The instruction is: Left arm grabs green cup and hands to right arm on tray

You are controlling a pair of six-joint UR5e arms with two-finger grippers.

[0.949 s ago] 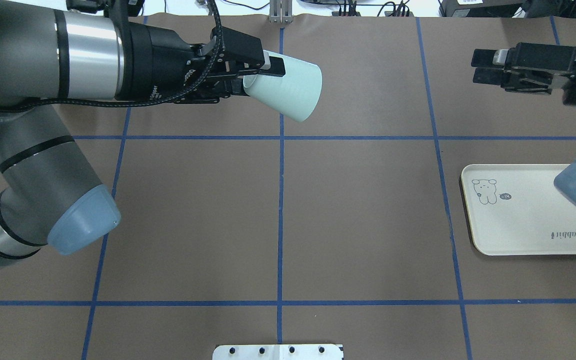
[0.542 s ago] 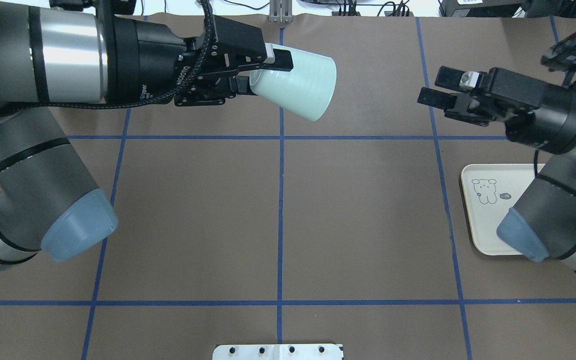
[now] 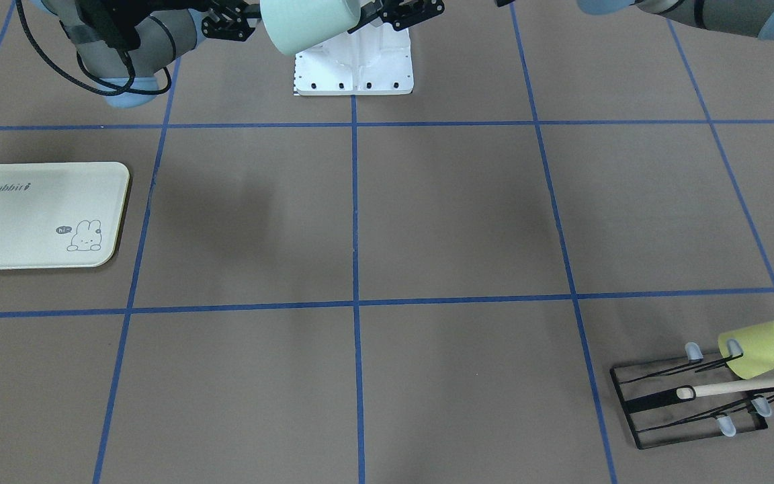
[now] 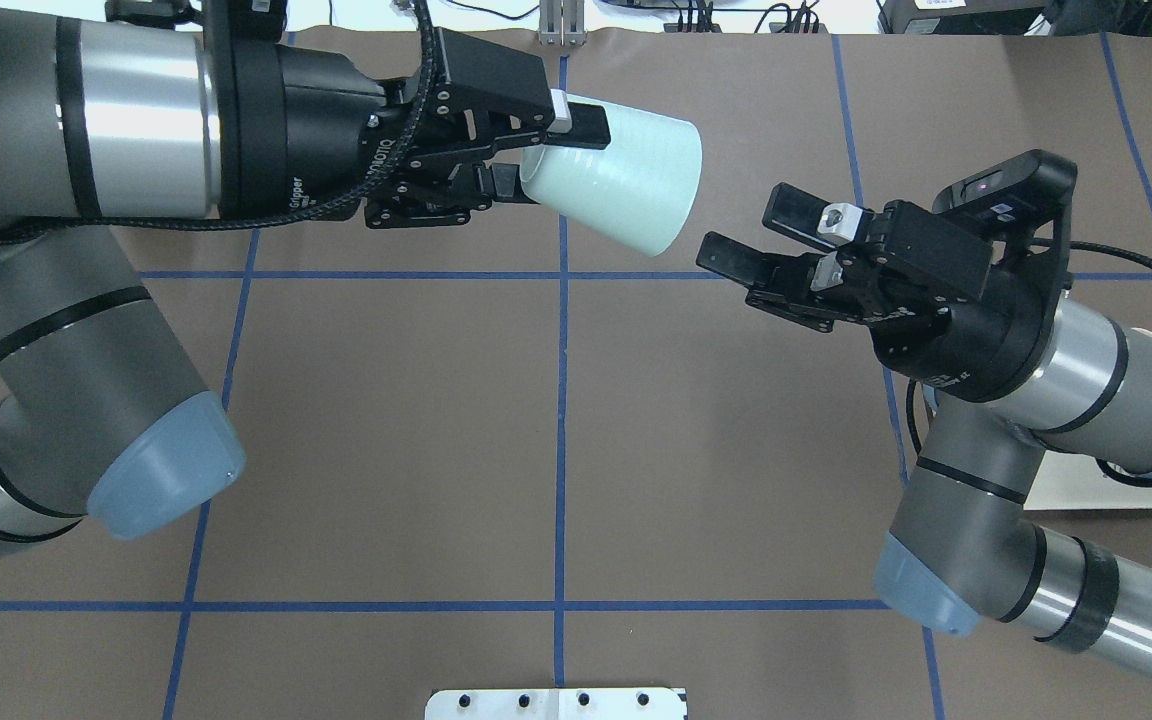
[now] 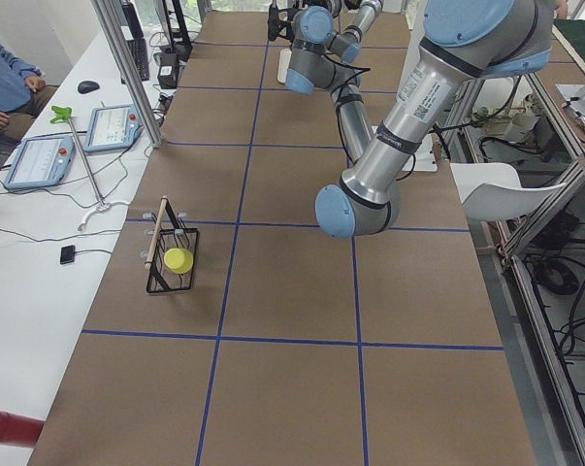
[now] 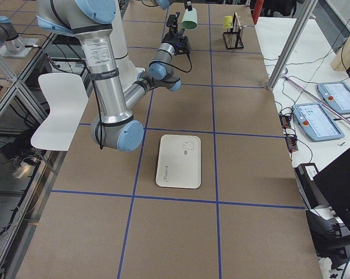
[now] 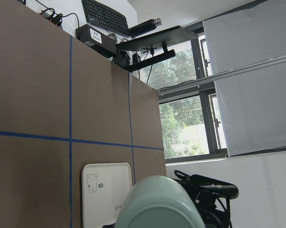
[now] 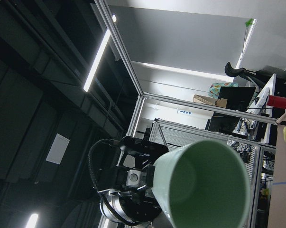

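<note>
"Rabbit" on the tray

Taped brown table: tray, wire rack

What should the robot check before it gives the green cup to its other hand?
1. Left gripper holds the green cup: ok, shut on its narrow end, in the air.
2. Right gripper open: ok, jaws apart.
3. Cup's mouth faces the right gripper: ok.
4. Right gripper touching the cup: not ok, there is a gap.
5. Tray ready: ok, flat on the table.
6. Yellow-green cup out of the way: ok, on its rack far off.
</note>
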